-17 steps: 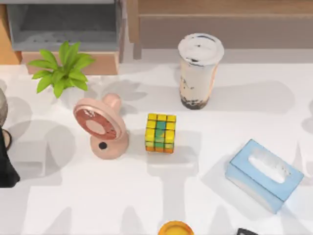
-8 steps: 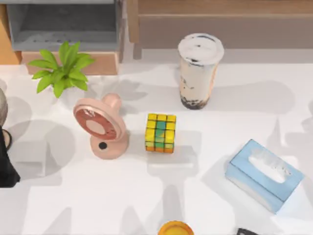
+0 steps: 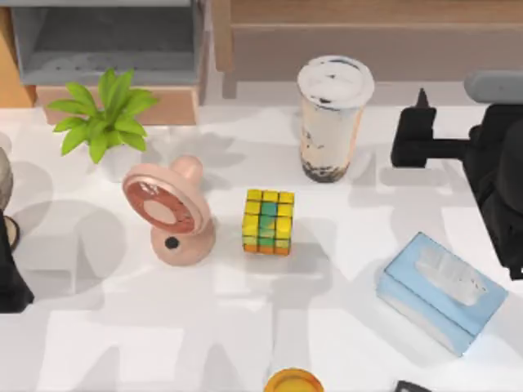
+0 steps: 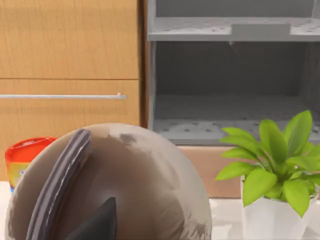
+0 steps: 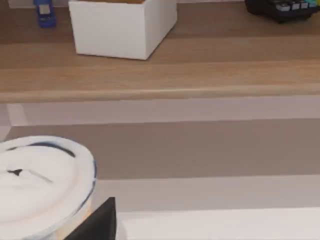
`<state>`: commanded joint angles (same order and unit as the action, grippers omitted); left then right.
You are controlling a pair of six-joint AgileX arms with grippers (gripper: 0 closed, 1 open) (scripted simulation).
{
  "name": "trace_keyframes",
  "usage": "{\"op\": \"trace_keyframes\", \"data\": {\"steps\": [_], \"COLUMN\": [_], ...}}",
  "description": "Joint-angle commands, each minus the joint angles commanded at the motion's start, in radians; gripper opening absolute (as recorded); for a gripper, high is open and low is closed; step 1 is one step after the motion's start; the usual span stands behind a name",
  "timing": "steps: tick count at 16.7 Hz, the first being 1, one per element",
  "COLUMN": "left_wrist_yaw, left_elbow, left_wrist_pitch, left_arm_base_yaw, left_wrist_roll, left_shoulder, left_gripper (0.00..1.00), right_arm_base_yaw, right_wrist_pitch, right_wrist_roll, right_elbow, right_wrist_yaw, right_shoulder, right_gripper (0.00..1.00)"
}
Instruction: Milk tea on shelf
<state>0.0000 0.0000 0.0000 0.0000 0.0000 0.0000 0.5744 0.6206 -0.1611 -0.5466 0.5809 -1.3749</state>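
The milk tea, a tall clear cup with a white lid and dark pearls, stands upright at the back centre of the table, just in front of the shelf. My right gripper hovers open a little to the right of the cup, apart from it and pointing toward the shelf. In the right wrist view the cup's lid lies close below, one dark fingertip shows beside it, and the shelf's wooden board runs behind. My left arm stays parked at the table's left edge.
A puzzle cube, a pink fan and a potted plant stand left of the cup. A blue tissue box lies front right. The grey cubby is back left. A white box sits on the shelf.
My right arm has come in from the right edge and now hangs just right of the milk tea. Nothing on the table has moved.
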Motion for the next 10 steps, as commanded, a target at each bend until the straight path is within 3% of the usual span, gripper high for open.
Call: {"op": "trace_keyframes", "data": {"steps": [5,10], "left_wrist_yaw": [0.000,0.000], "left_elbow": [0.000,0.000], "left_wrist_pitch": [0.000,0.000], "left_arm_base_yaw": [0.000,0.000], "left_wrist_roll": [0.000,0.000], "left_shoulder": [0.000,0.000], "left_gripper": [1.00,1.00], "right_arm_base_yaw": [0.164,0.244], "right_wrist_pitch": [0.182,0.275], "right_wrist_roll": [-0.046,-0.066], "right_elbow": [-0.161,-0.244], "right_wrist_yaw": [0.168,0.252], "right_shoulder": [-0.422,-0.620], "right_gripper": [1.00,1.00]}}
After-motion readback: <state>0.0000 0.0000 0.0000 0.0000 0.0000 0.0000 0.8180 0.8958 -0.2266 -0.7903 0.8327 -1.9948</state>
